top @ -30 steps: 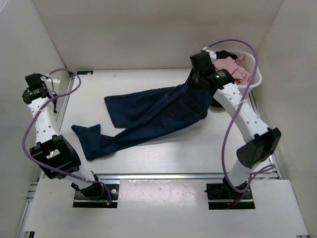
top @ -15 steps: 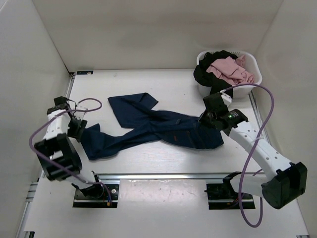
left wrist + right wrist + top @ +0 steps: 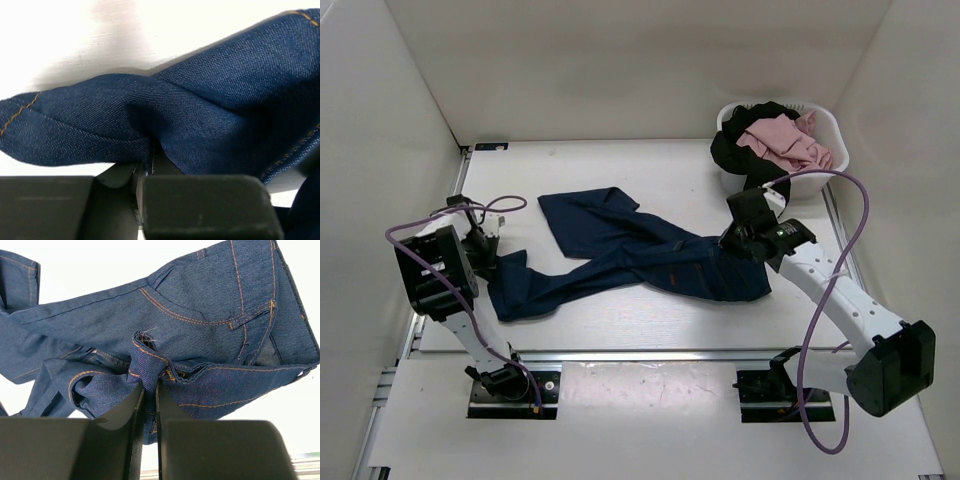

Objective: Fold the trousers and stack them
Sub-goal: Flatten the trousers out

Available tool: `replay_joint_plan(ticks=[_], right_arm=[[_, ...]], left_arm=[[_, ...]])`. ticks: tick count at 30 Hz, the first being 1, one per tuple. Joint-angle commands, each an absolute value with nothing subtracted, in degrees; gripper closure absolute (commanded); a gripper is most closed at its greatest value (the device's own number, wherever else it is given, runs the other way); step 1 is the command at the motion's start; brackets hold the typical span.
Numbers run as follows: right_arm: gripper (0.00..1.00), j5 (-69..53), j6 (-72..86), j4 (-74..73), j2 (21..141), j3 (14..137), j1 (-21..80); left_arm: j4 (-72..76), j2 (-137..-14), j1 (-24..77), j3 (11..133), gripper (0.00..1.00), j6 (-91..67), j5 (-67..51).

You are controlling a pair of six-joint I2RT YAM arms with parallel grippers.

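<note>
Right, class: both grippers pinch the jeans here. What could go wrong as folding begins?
1. The left gripper pinches only a small fold of the trousers near a leg end; heavy denim may slip out on lifting.
2. The right gripper holds bunched cloth near the waist, and the legs lie splayed and rumpled, so the fold may come out crooked.

Both arms share one build. Left arm (image 3: 436, 276) and right arm (image 3: 840, 295) have white tubular links and chunky black joint housings (image 3: 892, 366). A loose purple cable (image 3: 867, 212) loops off each. There's a small green LED (image 3: 782, 232) on the right arm's black wrist block. The bases (image 3: 510, 386) are flat black plates. The fingers (image 3: 225, 450) are matte black and blocky, with flat inner faces.
</note>
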State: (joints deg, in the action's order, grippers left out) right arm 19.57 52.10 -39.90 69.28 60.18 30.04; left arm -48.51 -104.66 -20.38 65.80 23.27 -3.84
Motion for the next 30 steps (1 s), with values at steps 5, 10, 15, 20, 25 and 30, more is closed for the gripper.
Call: replay_joint_plan(ticks=[5, 10, 15, 20, 25, 30], right_arm=[[1.0, 21.63, 45.54, -37.97, 72.5, 73.71, 27.08], [1.0, 19.43, 39.47, -40.34, 74.09, 85.68, 22.86], [1.0, 24.14, 41.38, -44.38, 67.6, 83.6, 21.53], [0.83, 31.63, 55.69, -53.5, 56.28, 62.13, 20.39], [0.61, 26.12, 80.35, -62.04, 46.16, 38.01, 20.39], [0.37, 20.13, 94.21, -65.13, 23.76, 22.34, 20.39]], left_arm=[[-46.93, -95.82, -22.41, 76.62, 0.85, 24.6, 0.87], [-50.27, -93.34, -26.1, 89.37, 0.85, 32.07, 9.65], [-50.8, -90.45, -29.79, 84.83, 0.85, 35.51, 12.39], [-49.31, -86.49, -30.67, 71.14, 0.85, 36.04, 10.38], [-47.91, -83.15, -30.67, 59.35, 0.85, 34.37, 8.79], [-46.14, -80.6, -31.2, 50.29, 0.85, 34.37, 8.79]])
